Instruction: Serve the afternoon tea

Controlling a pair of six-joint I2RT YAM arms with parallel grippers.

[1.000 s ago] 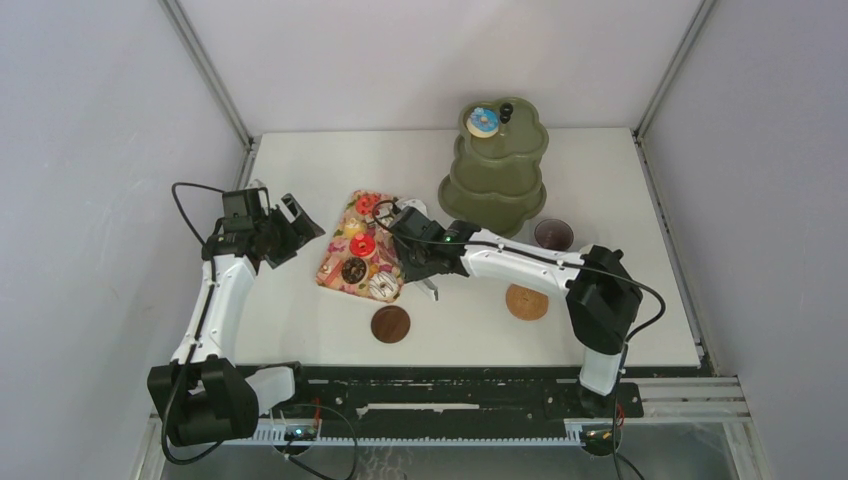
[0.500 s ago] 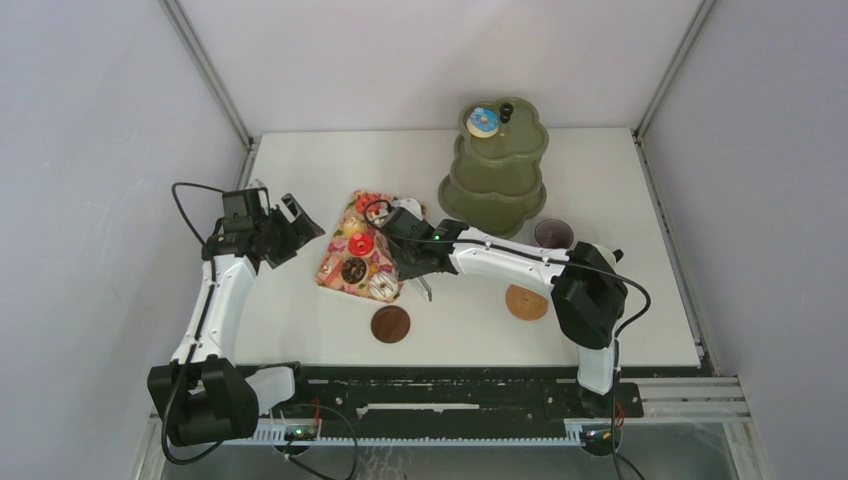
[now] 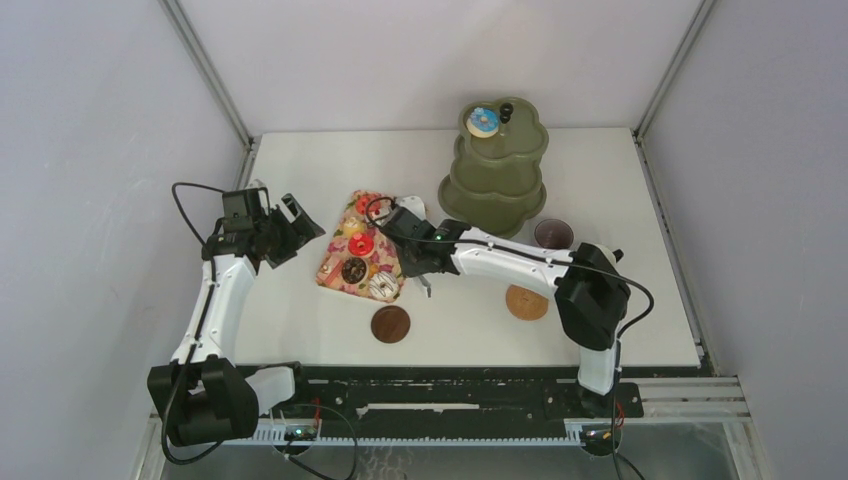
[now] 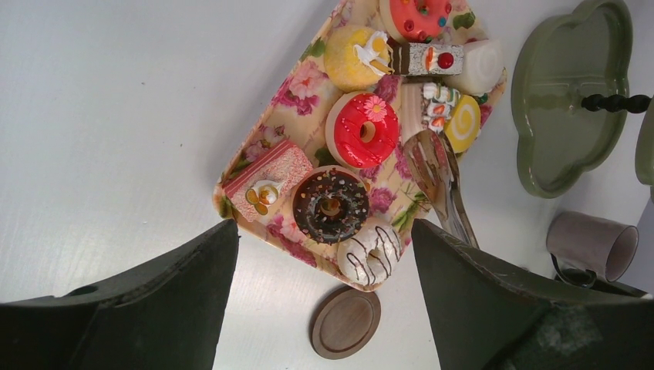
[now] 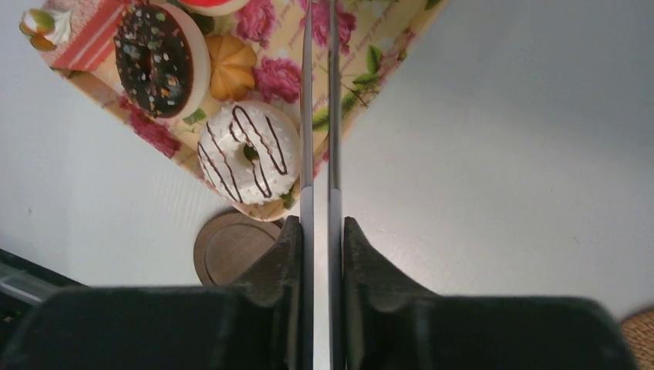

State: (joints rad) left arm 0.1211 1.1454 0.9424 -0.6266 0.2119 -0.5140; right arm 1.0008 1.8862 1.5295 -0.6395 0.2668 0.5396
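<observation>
left wrist view: four donuts are counted on the floral tray, namely an orange-red donut at the far end, a red donut with a flower on it, a chocolate donut and a white donut striped with chocolate at the near corner. one pink cake slice is seen just beside the chocolate donut, and one yellow cake topped with cream lies near the far end. a fifth, the blue donut, is seen from the top external view on the top tier of the green stand, whose tiers number three. one mauve mug is set on the table just beside the stand's base. two round coasters are counted: a dark coaster near the tray's near corner and a lighter coaster well apart to its right. one pair of tongs is clamped in the right gripper, its two arms pressed nearly together and reaching over the tray's edge beside the white donut. the left gripper is held wide apart, with nothing in it, above the table to the left of the tray.
</observation>
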